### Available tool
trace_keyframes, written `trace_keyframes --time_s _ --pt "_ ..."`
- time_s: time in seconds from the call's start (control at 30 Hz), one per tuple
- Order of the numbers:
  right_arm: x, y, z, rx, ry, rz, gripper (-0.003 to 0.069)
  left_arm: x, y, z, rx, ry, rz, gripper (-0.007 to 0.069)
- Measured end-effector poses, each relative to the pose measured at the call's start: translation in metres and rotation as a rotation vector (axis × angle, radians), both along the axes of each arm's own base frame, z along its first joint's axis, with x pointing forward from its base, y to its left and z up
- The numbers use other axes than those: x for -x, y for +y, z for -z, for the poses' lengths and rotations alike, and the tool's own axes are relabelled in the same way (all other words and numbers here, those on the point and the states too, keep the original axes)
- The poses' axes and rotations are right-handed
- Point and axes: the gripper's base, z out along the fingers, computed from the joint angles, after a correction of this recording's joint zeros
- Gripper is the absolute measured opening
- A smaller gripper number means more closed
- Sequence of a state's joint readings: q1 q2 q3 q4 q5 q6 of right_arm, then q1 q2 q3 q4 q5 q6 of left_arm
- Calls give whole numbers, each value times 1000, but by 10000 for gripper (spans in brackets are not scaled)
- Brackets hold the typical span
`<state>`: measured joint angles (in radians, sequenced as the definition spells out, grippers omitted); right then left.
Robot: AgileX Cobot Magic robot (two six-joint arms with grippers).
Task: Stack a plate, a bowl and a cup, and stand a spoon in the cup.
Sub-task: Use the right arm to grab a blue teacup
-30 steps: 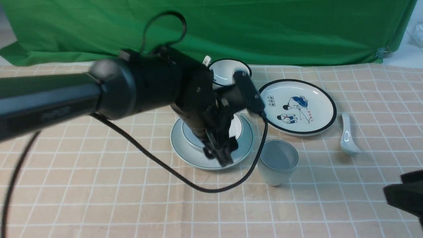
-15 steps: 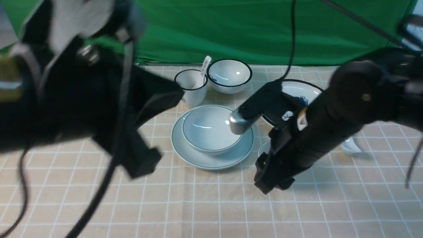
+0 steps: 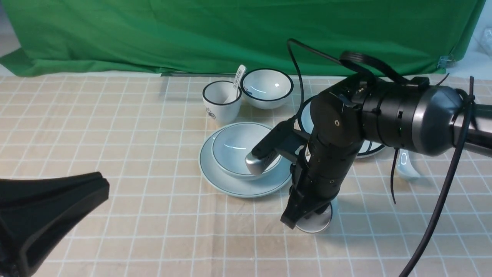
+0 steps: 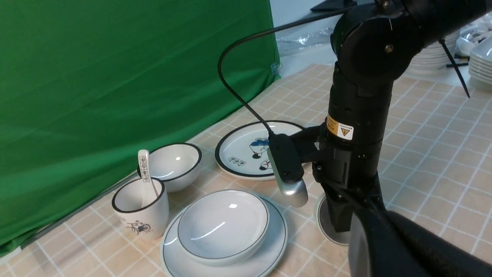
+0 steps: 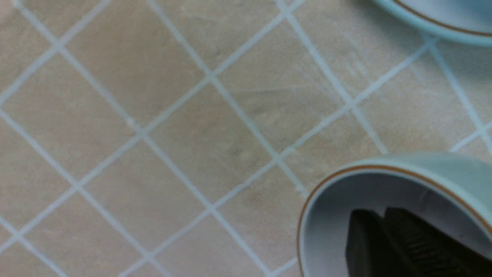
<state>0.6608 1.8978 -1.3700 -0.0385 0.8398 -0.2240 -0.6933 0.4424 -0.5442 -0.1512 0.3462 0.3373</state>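
Note:
The plain bowl (image 3: 234, 146) sits in the plain plate (image 3: 215, 177) at mid-table; both also show in the left wrist view, bowl (image 4: 223, 219) and plate (image 4: 277, 238). The plain cup (image 3: 319, 226) lies tipped over just right of the plate and in front of it. My right gripper (image 3: 303, 215) points down into it. In the right wrist view both fingers (image 5: 415, 240) are inside the cup (image 5: 334, 200), close together and gripping nothing. The plain spoon (image 3: 403, 166) lies on the cloth right of that arm. My left gripper (image 3: 98, 188) hangs empty at the near left, its jaws shut.
At the back stand a white black-rimmed cup (image 3: 221, 104) with a printed spoon (image 3: 238, 77) in it and a white black-rimmed bowl (image 3: 267, 86). A cartoon plate (image 4: 242, 154) lies behind my right arm. Green cloth hangs behind. Stacked white plates (image 4: 480, 57) sit off the table.
My left arm has pulled back from over the bowl to the near left. My right arm has swung in and lowered its gripper into the cup.

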Motion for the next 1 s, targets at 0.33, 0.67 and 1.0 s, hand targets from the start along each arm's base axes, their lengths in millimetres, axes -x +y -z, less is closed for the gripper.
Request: trace_keyframes --time_s 0.33,0.67,1.0 --pt "-19 -26 0 26 -23 102 48 0 0 0 0 -1 -1 0" --pt "-31 -46 0 26 -27 164 104 0 0 0 2 1 0 0" --pt "-36 -43 -37 -16 -66 223 342 0 0 0 4 2 0 0"
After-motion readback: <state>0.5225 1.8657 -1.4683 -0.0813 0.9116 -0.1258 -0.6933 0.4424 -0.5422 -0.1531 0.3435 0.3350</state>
